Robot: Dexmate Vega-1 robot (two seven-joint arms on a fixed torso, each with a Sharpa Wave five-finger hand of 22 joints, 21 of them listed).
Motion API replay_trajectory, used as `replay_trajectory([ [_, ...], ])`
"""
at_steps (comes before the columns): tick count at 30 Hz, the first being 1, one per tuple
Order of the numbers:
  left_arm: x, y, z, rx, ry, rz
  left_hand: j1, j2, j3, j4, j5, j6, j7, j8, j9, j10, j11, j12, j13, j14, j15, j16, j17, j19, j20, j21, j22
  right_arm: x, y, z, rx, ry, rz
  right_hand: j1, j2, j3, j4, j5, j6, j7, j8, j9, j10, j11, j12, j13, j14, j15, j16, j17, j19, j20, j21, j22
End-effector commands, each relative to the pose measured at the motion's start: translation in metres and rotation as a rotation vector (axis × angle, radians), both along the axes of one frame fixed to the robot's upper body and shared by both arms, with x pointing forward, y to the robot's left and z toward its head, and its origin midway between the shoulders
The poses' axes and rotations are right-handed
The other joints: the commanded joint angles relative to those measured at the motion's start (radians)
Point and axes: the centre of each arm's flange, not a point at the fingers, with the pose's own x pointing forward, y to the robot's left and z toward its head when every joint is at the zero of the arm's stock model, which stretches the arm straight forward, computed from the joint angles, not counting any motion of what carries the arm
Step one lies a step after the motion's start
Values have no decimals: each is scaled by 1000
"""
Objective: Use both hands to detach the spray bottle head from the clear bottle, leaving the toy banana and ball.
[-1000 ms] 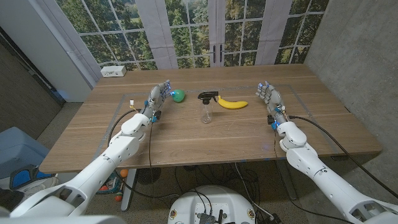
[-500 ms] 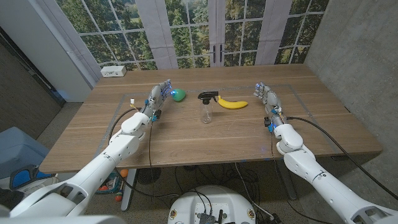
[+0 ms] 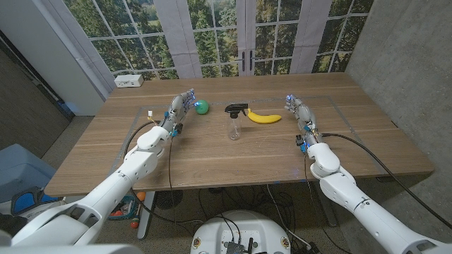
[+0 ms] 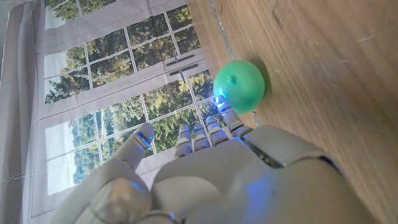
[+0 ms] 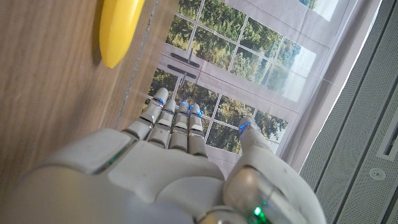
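My left hand (image 3: pixel 179 109) and right hand (image 3: pixel 299 111) hover above the counter (image 3: pixel 212 155), fingers apart, holding nothing. Between them, the clear bottle (image 3: pixel 234 128) stands upright — its black spray head (image 3: pixel 236 109) on. Beyond lie the toy banana (image 3: pixel 263 117) and, just past my left fingertips, the green ball (image 3: pixel 203 107).

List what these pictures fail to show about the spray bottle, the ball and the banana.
- Spray bottle: too small in the head view to tell how the black spray head is fastened to the clear bottle, or whether there is liquid inside.
- Ball: the left hand's fingers hide its near side in the left wrist view; touching or apart, cannot tell.
- Banana: cut off by the right wrist view's edge.
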Motion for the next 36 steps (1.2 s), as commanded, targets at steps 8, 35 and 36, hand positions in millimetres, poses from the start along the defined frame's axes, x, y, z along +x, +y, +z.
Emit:
replay_trajectory([
  [8,4,-4,5,15,-3,-30,-1,63,1,-5,4,1,-1,5,2,-2,-6,6,2,2,-11,3,1,7,0,-9,4,-13,17,-14,-59,21,10,43,-16,6,-43,14,-11,18,2,3,4,18,4,-7,12,16,-4,-12,28,18,-16,5],
  [35,2,-7,5,19,-7,-41,-4,64,0,-6,4,-2,2,5,2,0,-5,6,2,5,-11,4,2,17,3,-23,4,-24,36,-25,-236,42,-7,64,-155,-40,-69,0,-80,40,-7,3,-44,32,-7,-29,-9,35,-25,-53,43,26,-72,5],
  [36,1,-7,5,18,-8,-40,-5,64,0,-6,4,-2,2,5,2,0,-5,6,2,5,-10,4,2,18,3,-23,4,-24,37,-25,-241,39,-9,67,-159,-41,-71,-1,-81,40,-7,3,-44,32,-7,-30,-9,34,-25,-54,45,23,-73,5],
])
